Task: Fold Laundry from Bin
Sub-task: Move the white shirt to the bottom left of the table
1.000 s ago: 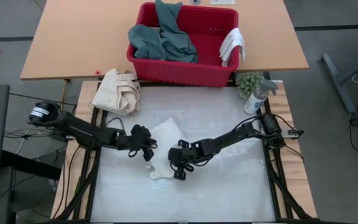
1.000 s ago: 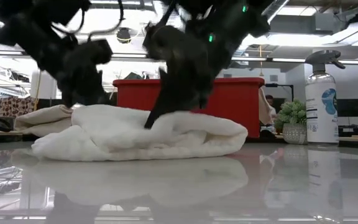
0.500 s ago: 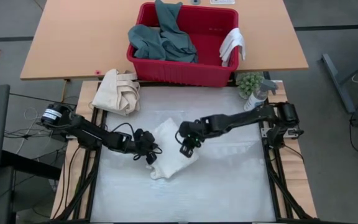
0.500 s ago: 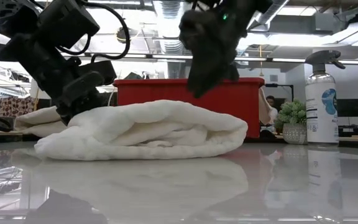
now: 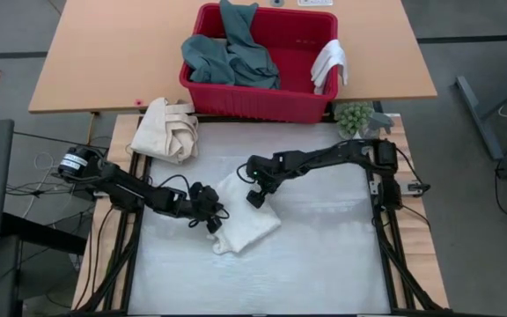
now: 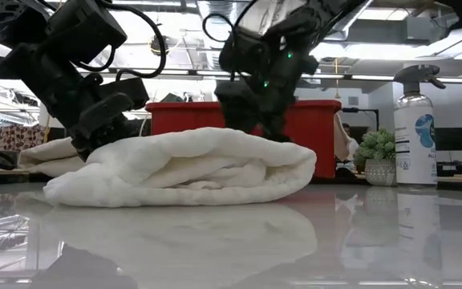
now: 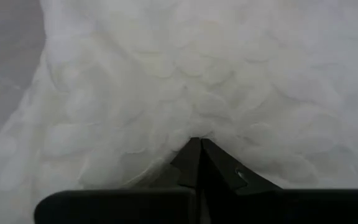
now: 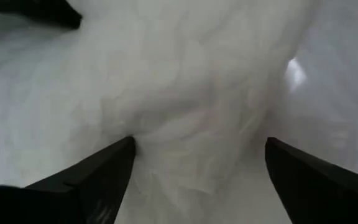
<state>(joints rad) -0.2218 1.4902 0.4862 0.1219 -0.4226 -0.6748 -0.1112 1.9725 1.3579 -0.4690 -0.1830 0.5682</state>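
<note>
Done: beige cloth (image 5: 245, 216) folded on my desk (image 5: 324, 264).
Left tool (image 5: 211, 220): closed, pinching towel.
Right tool (image 5: 255, 197): open, empty.
Left: teal garment (image 5: 231, 53) in bin (image 5: 253, 104).

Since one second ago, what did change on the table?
The right gripper carried the near edge of the white towel over toward the bin, making a fold, then opened and let go. The left gripper stayed shut on the towel's left edge. The bin, the teal garment and the spray bottle stayed put.
</note>
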